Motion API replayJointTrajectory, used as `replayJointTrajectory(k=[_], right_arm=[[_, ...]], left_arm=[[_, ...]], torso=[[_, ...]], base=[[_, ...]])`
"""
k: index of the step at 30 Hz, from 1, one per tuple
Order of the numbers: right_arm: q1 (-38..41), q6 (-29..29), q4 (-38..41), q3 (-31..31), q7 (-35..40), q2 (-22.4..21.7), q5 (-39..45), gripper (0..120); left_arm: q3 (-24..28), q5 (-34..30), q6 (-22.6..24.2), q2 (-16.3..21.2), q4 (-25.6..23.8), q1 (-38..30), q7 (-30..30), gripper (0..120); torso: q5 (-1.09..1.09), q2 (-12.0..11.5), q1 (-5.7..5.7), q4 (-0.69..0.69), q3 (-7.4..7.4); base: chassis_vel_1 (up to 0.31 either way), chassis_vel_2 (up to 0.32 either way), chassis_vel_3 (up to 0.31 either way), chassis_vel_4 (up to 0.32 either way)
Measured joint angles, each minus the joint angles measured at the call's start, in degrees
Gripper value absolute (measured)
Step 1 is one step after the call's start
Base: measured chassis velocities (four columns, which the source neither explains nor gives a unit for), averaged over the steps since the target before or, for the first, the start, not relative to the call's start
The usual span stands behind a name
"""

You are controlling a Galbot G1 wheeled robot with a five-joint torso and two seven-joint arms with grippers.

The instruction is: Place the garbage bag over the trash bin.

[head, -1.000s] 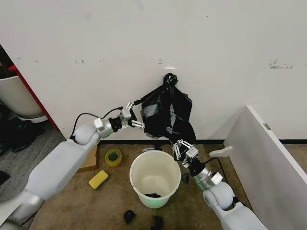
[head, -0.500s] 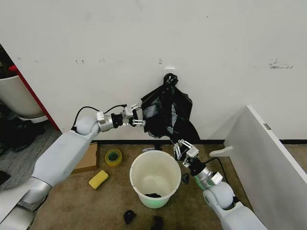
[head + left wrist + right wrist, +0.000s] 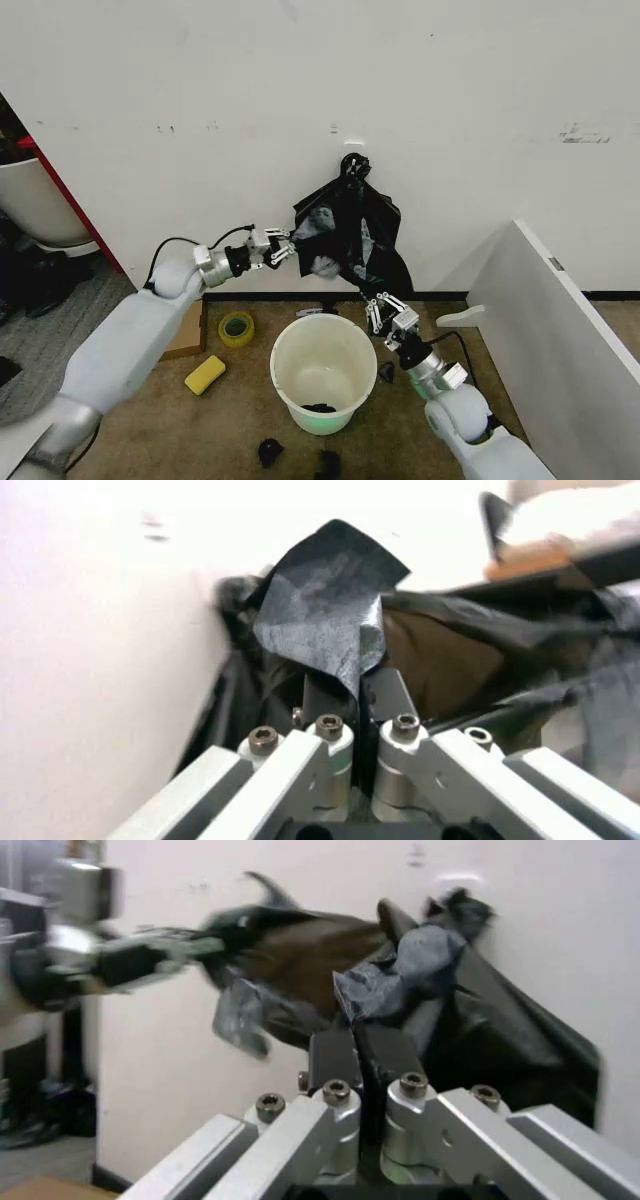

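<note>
Both hands are clamped on the garbage bag [image 3: 348, 238]: left hand [image 3: 284, 246] on its side edge, right hand [image 3: 384, 308] on its lower corner. Below them stands the trash bin [image 3: 322, 372]. Spreading looks underway; next the bag's mouth needs lowering over the rim.

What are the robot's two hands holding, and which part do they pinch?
Both hold the garbage bag above the trash bin. The left gripper pinches its left edge; the right gripper pinches its lower right edge.

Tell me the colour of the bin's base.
Pale green under white walls on the trash bin, clearest in the head view.
</note>
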Motion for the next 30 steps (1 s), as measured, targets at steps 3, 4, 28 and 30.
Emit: replayJointTrajectory(k=[3, 4, 28, 30], right_arm=[[-3.5, -2.1, 3.5, -0.9, 5.5, -1.4, 0.0, 0], [-5.1, -2.9, 5.3, -1.1, 7.1, -2.1, -0.1, 0], [-20.7, 6.8, 19.0, 0.7, 5.9, -5.3, -13.5, 0], [-20.0, 6.9, 16.6, 0.0, 5.9, -4.8, -12.7, 0]], left_arm=[[-1.1, -1.7, -0.3, -0.2, -5.7, 7.5, -6.3, 0], [-1.3, -2.0, -0.4, -0.5, -7.7, 9.6, -8.0, 0], [-16.1, -0.8, -3.2, -14.3, -32.0, 43.8, -15.6, 0], [-15.4, -0.9, -3.4, -15.7, -31.0, 44.9, -15.3, 0]], torso=[[-0.04, 0.0, 0.00, 0.01, 0.00], [-0.02, 0.0, 0.00, 0.01, 0.00], [-0.02, 0.0, 0.00, -0.01, 0.00], [0.00, 0.0, 0.00, 0.00, 0.01]], base=[[0.000, 0.000, 0.000, 0.000], [0.000, 0.000, 0.000, 0.000], [0.000, 0.000, 0.000, 0.000], [0.000, 0.000, 0.000, 0.000]])
